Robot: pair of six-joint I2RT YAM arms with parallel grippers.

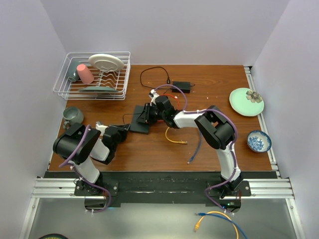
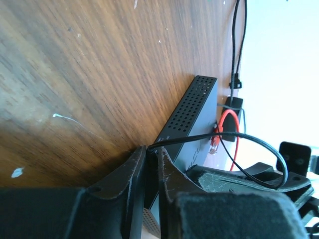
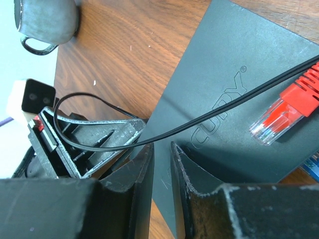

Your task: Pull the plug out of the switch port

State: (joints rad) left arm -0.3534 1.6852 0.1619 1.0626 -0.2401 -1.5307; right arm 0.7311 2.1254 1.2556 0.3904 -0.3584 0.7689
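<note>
The switch (image 1: 140, 121) lies flat a little left of the table's (image 1: 214, 154) middle, about halfway between the near and far edges, and both arms have met over it. The switch port is on the narrow edge facing the left arm, but the fingers hide it, so I cannot see the socket itself.

The left end effector (image 1: 125, 129) sits low against that edge. Its jaws are nearly together on the plug (image 2: 150, 154), and the thin black cord (image 2: 209, 137) runs out from between the tips. To my eye the plug is not yet out: the grip sits right at the box, placed for a straight pull toward the left edge.

The right end effector (image 3: 162, 149) comes in from the other side with its jaws narrow and over the switch's flat top. I take that for bracing, so the light box does not slide when the plug is tugged.

Counted:
- 2 arms, 1 switch and 1 black cord in it.
- 1 red cable (image 3: 279, 117), its clear plug resting loose on the switch's top.
- 1 yellow cable (image 1: 174, 138) and 1 blue cable (image 1: 198, 144), both loose toward the near edge.
- 1 adapter (image 1: 181, 85) by the far edge.
- 1 mug (image 1: 73, 116) at the left edge.
- 1 dish rack (image 1: 60, 79) in the far left corner.
- 1 green plate (image 1: 238, 107) and 1 blue bowl (image 1: 256, 144) along the right edge.
</note>
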